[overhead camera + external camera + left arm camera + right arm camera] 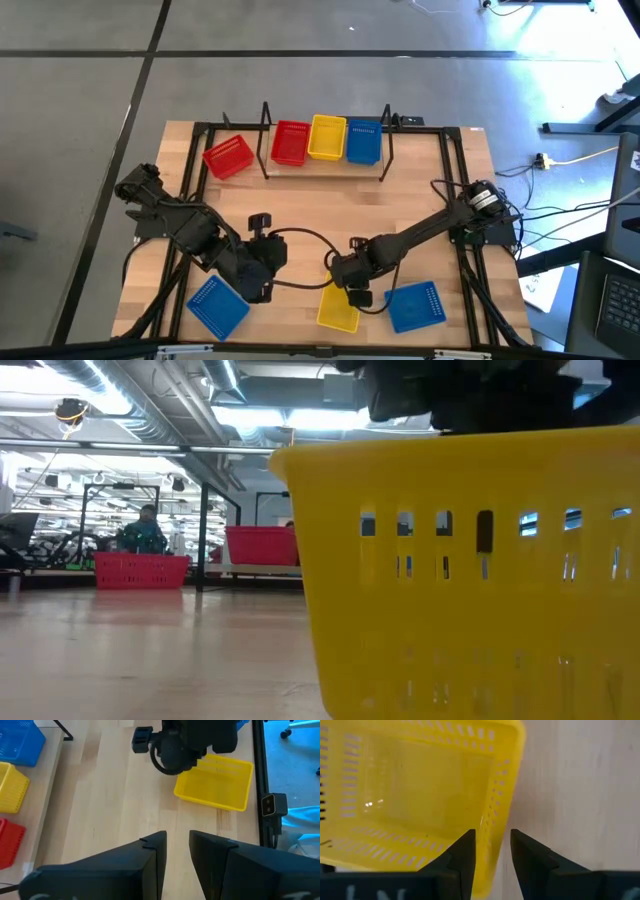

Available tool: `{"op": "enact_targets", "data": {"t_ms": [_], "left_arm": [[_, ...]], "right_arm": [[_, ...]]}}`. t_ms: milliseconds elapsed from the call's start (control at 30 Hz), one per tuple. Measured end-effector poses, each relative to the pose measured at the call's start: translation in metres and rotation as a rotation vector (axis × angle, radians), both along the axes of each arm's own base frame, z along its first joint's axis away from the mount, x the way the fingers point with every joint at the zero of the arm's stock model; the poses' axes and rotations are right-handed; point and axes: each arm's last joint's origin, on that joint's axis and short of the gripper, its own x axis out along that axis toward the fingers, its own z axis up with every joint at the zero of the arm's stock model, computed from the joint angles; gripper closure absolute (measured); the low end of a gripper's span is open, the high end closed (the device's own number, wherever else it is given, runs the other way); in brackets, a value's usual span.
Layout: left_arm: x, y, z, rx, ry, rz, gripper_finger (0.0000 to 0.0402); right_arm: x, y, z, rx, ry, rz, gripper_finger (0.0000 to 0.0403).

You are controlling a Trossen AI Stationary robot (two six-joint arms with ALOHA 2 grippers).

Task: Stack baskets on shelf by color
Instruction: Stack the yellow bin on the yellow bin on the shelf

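- So the yellow basket (338,309) the right arm is working on sits at the near edge of the worktop (330,205), open side up, long axis running roughly from the near edge toward the shelf, tilted a bit.
- Right tool (492,852) is over that basket's far rim, fingers a narrow gap apart and straddling the mesh wall, one inside and one outside. Can't tell if they're pinching it yet.
- Left tool (176,851) hangs above bare wood, just beside a blue basket (217,306) at the near left; fingers slightly parted, holding nothing.
- Another blue basket (415,305) lies right of the yellow one, just beside it.
- On the shelf (325,165): a red basket (290,142), a yellow basket (327,137) and a blue basket (364,141) side by side, long axes pointing front to back.
- One more red basket (228,156) sits skewed, left of the shelf.
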Motion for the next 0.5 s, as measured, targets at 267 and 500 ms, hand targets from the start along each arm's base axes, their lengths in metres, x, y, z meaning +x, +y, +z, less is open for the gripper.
{"op": "enact_targets", "data": {"t_ms": [267, 500], "left_arm": [[0.0, 0.0, 0.0, 0.0, -0.001, 0.0, 0.0328], [0.0, 0.0, 0.0, 0.0, -0.001, 0.001, 0.0328]], "right_arm": [[0.005, 0.0, -0.009, -0.037, -0.011, 0.041, 0.0283], [0.011, -0.008, -0.011, -0.068, -0.048, 0.005, 0.0283]]}}
